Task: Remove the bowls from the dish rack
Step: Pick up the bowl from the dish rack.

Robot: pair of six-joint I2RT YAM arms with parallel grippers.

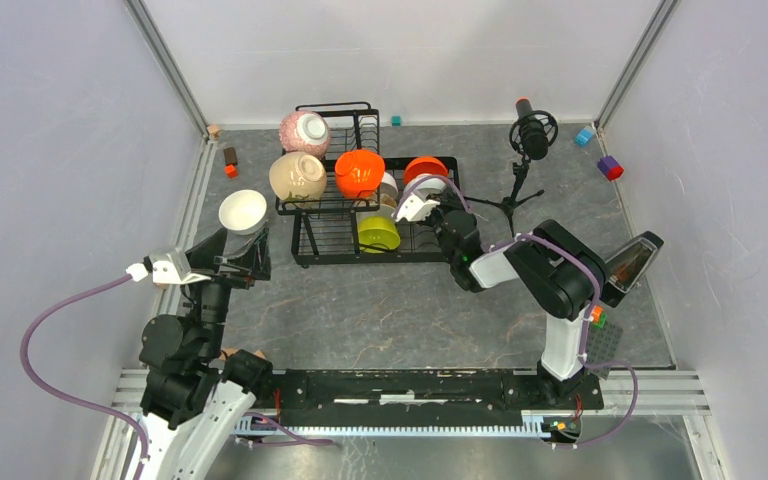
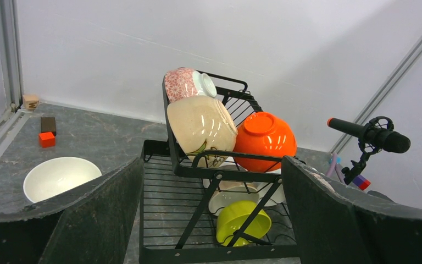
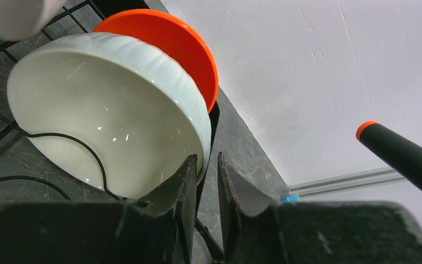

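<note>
White ribbed bowl [image 3: 104,110] on edge in the lower tray of the dish rack [image 1: 320,240], rim between the nearly closed fingers [image 3: 178,187] of the right gripper [image 3: 207,165], orange bowl [image 3: 181,38] just past the finger outside the rim; cannot tell if clamped tight. Grasping step, seemingly: next, finish the pinch and lift clear of the rack wire [image 3: 105,170] crossing beside the other finger. Left gripper [image 2: 211,162] spread wide and empty, a white bowl [image 2: 60,176] near one finger.

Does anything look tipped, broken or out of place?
Nothing looks broken or spilled. On the upper shelf of the dish rack, the beige bowl, pink-patterned bowl and orange bowl lie tipped on their sides, crowded together. Several small coloured blocks lie scattered near the walls.
</note>
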